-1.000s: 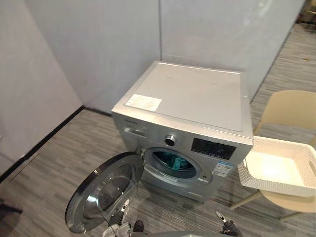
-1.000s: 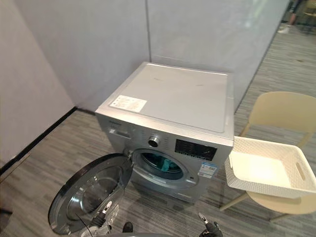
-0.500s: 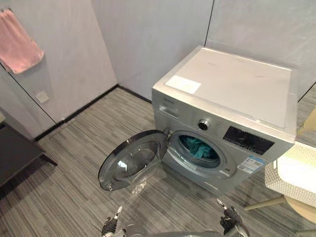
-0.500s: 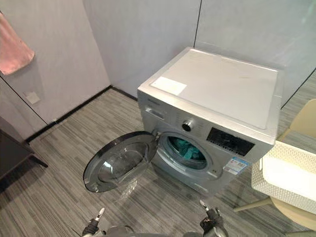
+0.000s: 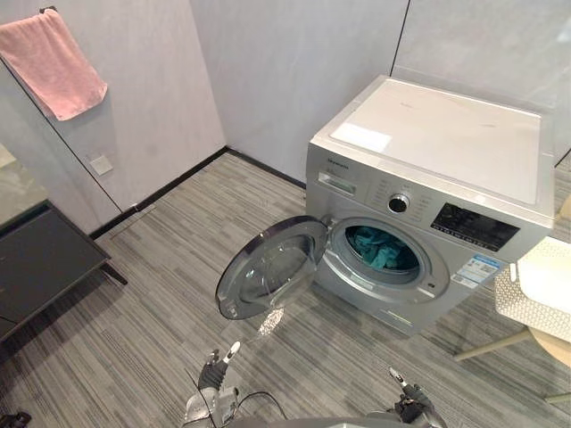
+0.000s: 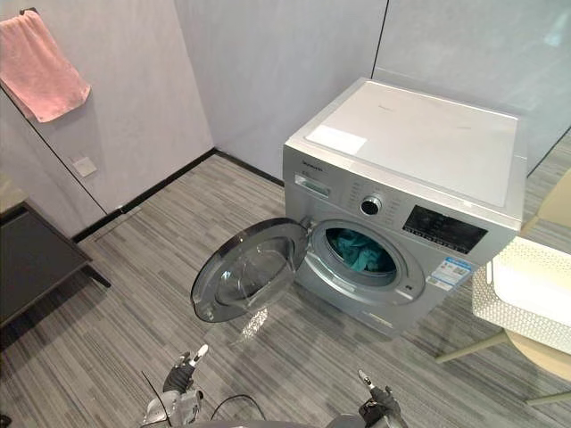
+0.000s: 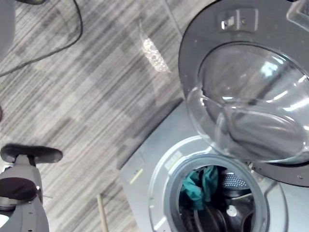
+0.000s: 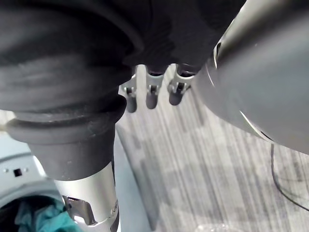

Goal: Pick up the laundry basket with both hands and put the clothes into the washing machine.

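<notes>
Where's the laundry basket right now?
The white basket sits on a beige chair at the right edge of both eye views, just right of the washing machine.

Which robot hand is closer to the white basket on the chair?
The right. The right hand hangs nearer the white perforated plastic basket, lower and to its left; the left hand is farther left, below the open round door of the silver washing machine.

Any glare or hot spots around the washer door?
Left eye view: bright speckled patch on the floor below the open door; laundry basket washed out white. Left wrist view: highlights streak the door glass; teal clothes inside the drum lie in shade.
</notes>
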